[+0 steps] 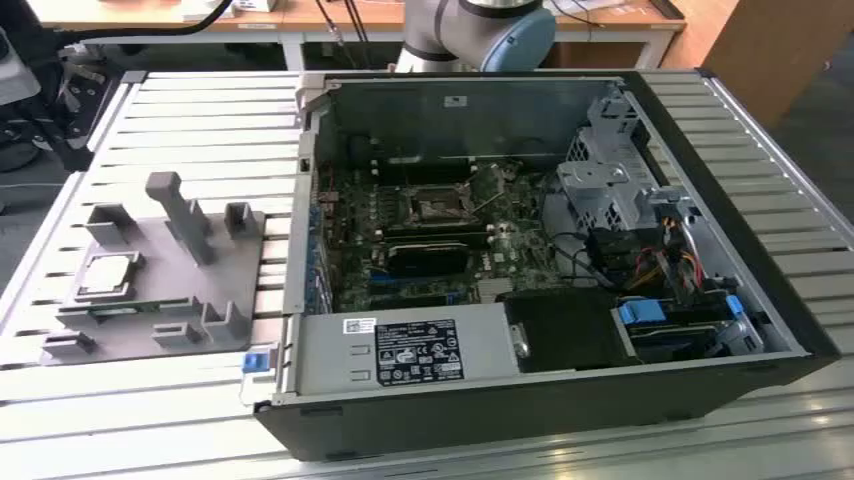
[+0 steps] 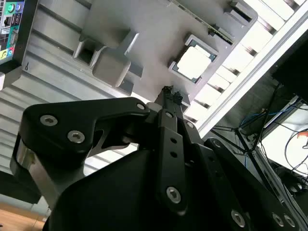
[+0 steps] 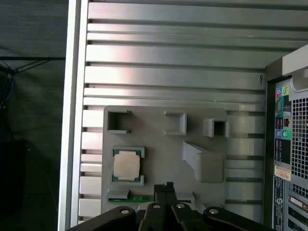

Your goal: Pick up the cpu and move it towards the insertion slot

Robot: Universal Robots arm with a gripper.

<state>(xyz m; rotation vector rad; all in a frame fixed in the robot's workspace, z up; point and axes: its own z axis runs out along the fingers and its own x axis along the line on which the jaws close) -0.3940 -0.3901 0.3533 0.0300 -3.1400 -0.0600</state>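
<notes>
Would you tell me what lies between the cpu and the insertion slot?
In the exterior view, the grey tray's tall post and the computer case's wall stand between the cpu and the insertion slot.

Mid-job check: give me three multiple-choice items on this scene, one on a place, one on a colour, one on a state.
1. Where does the cpu lie?
A) in a recess of the tray
B) on the bare table slats
C) on top of the power supply

2. What colour is the tray?
A) red
B) grey
C) blue

3. How is the computer case?
A) shut all round
B) standing upright
C) lying flat, side open

Answers:
1 A: the chip sits framed in a square pocket of the tray.
2 B: it is plain grey in every view.
3 C: the exterior view looks straight down onto its boards.
</notes>
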